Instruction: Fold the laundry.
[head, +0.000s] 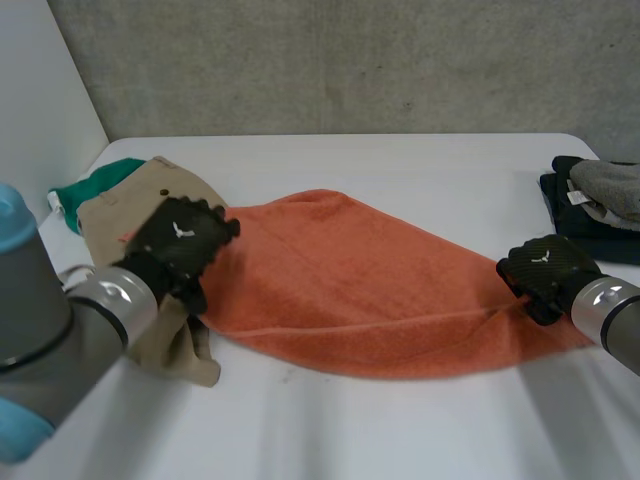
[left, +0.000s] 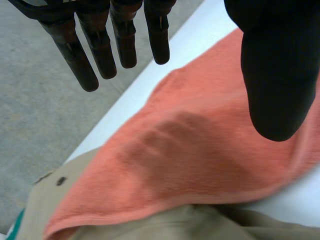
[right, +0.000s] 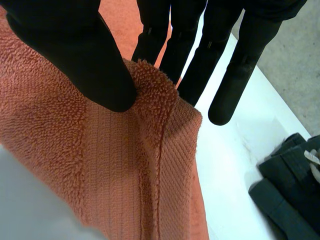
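Note:
An orange towel (head: 370, 290) lies stretched across the middle of the white table (head: 400, 430). My left hand (head: 180, 240) hovers over its left end, where the towel overlaps khaki trousers (head: 120, 215). In the left wrist view that hand (left: 275, 75) is open, fingers (left: 100, 45) straight and thumb apart, above the towel (left: 200, 150) without touching it. My right hand (head: 545, 270) is at the towel's right end. In the right wrist view its thumb (right: 75, 55) and fingers pinch a raised fold at the towel's (right: 100, 165) hemmed corner.
Under the khaki trousers (left: 175, 225) a green garment (head: 90, 185) lies at the far left. A pile of dark folded clothes (head: 590, 215) with a grey piece (head: 610, 190) on top sits at the right edge, close to my right hand; the dark pile (right: 290, 185) is beyond that hand's fingertips.

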